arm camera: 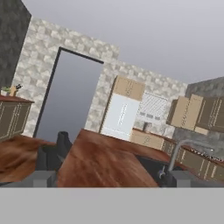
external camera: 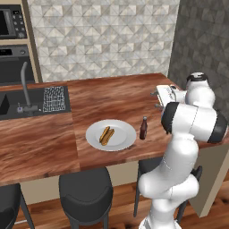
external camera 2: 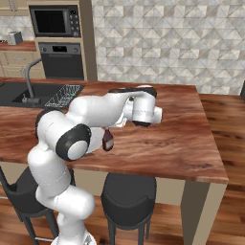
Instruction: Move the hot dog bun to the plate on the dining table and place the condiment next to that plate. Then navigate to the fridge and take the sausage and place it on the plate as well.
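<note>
- Bun (external camera: 106, 135) lies on the plate (external camera: 121, 141), a little toward 9 o'clock of the plate's middle, split halves side by side, long axis running from 7 to 1 o'clock in the left base view.
- Plate sits on the dining table (external camera: 49, 143), near the front edge, above the black stools (external camera: 85, 191).
- Condiment bottle (external camera: 143, 129) stands upright on the table at 3 o'clock of the plate, just beside the rim, not touching it. In the right base view the bottle (external camera 2: 108, 140) shows partly behind the arm.
- Gripper (external camera: 157, 99) is raised above the table at 1 o'clock of the bottle, well apart from it, fingers pointing toward 9 o'clock. Jaws stand wide apart with nothing between them.
- Sink (external camera: 9, 105) with tap (external camera: 25, 87) is set into the table at 10 o'clock of the plate; a dark mesh rack (external camera: 54, 99) lies beside it.
- Hand view looks level across the tabletop; fridge (arm camera: 120, 115) stands against the far wall at 12 o'clock.
- Oven (external camera 2: 60, 61) and microwave (external camera 2: 52, 21) sit in the wall unit behind the sink.
</note>
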